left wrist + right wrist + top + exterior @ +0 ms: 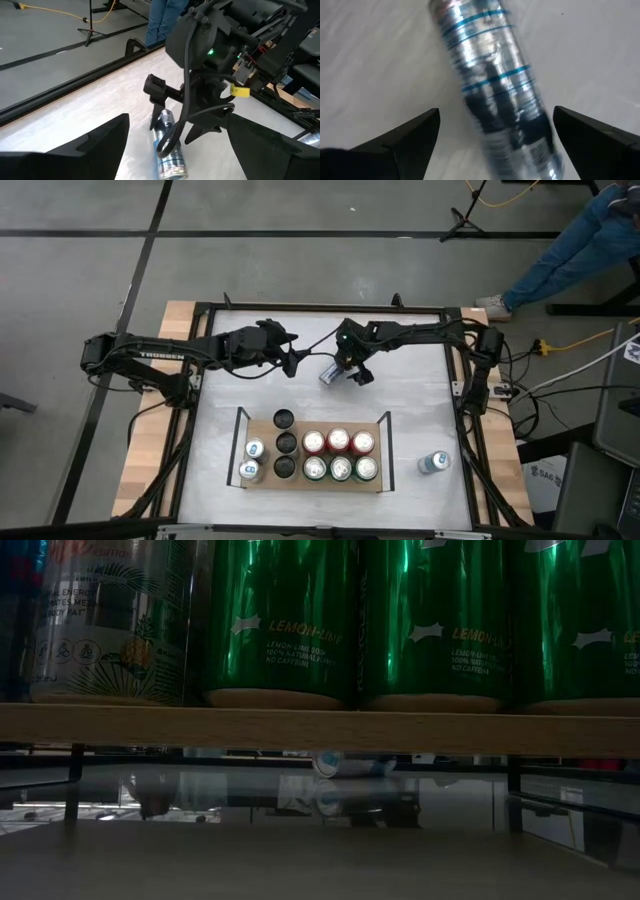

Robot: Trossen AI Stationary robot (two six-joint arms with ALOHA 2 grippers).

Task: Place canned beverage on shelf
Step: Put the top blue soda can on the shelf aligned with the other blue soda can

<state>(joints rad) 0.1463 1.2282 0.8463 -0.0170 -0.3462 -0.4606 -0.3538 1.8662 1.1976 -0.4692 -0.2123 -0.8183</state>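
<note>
1. Broadly, the white worktop (420, 390) carried everything, with the two dark arms reaching in over its far half.
2. The shelf (312, 481), a light-brown wooden board with thin black rails at its short ends, lay on the near half of the worktop; in the low view its front edge (320, 728) ran across the picture with green cans (285, 615) standing on it.
3. On the shelf, seen from above, stood three red-topped cans (338, 442) in one row and three green-topped cans (340, 469) in the row nearer the front, three dark-topped cans (285, 443) beside them, and two silver cans (251, 460) at the left end.
4. The right claw (345, 370) hung over the far middle of the worktop with its fingers spread wide, one on each side of the silver-and-blue can (495, 95) and not touching it.
5. That silver-and-blue can lay on its side on the worktop (333, 374), well apart from the shelf; the left wrist view showed it under the right claw (167, 150).
6. The left claw (292, 364) hovered just beside it, its fingers (100, 145) wide apart and holding nothing.
7. One more silver can (434, 463) stood upright on the worktop, off the right end of the shelf.
</note>
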